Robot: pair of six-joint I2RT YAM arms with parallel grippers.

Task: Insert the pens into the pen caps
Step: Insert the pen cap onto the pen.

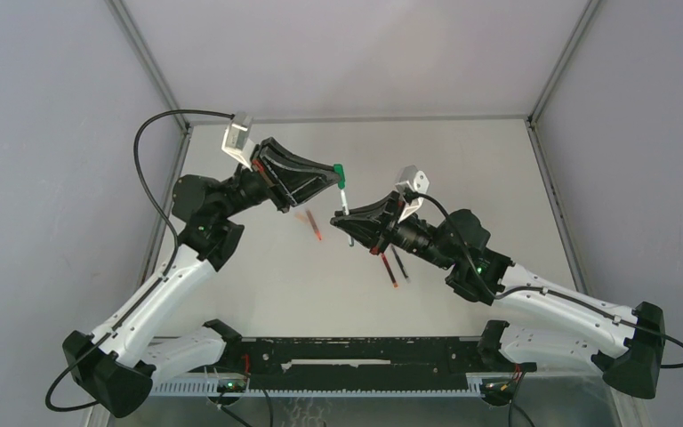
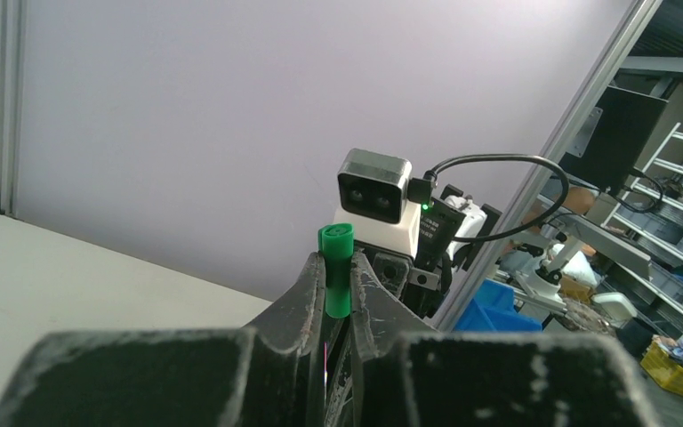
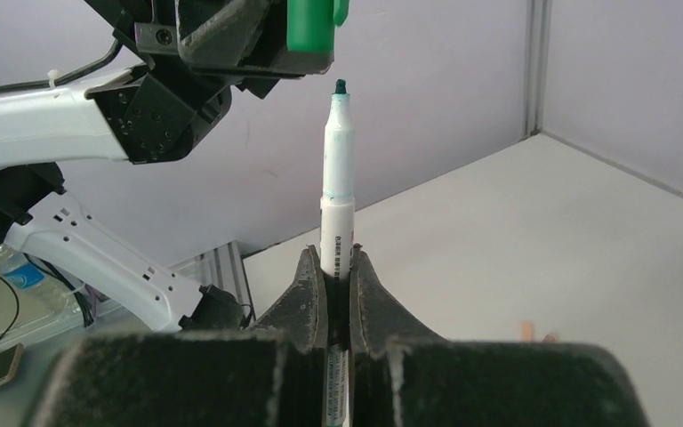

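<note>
The left gripper [image 1: 332,175] is clenched on the short green plastic pen cap [image 2: 336,253]. The right gripper [image 3: 331,262] is clenched on the pale-barrelled, green-tipped pen [image 3: 338,151]. I hold both above the table, between the arms. Critical relation, seen from the right wrist: the pen's long axis points up toward the cap, and the tip is just short of it, not touching. The cap sits slightly left of that axis, so I judge a small sideways correction comes first.

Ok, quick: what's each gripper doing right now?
Left gripper: shut on the green cap.
Right gripper: shut on the green pen.
</note>
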